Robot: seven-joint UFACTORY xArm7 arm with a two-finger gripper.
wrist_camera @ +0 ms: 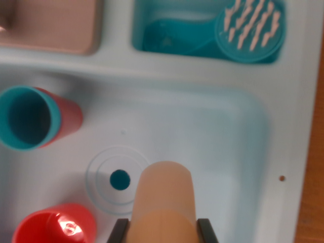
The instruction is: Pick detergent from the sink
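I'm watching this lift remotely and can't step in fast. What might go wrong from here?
1. The claw holds the tan detergent bottle only at its lower part in this view; most of it sticks out beyond the grip, so it could tilt or slip.
2. The red cup and the teal-rimmed cup sit close by; a sideways swing could knock them.

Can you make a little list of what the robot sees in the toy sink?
Held thing: tan rounded plastic detergent bottle, between the dark fingers of the gripper
Basin: pale blue plastic sink with a teal drain hole
Cups: red cup with teal lining, standing upright; red cup, open side up
Upper compartment: teal round scrub brush
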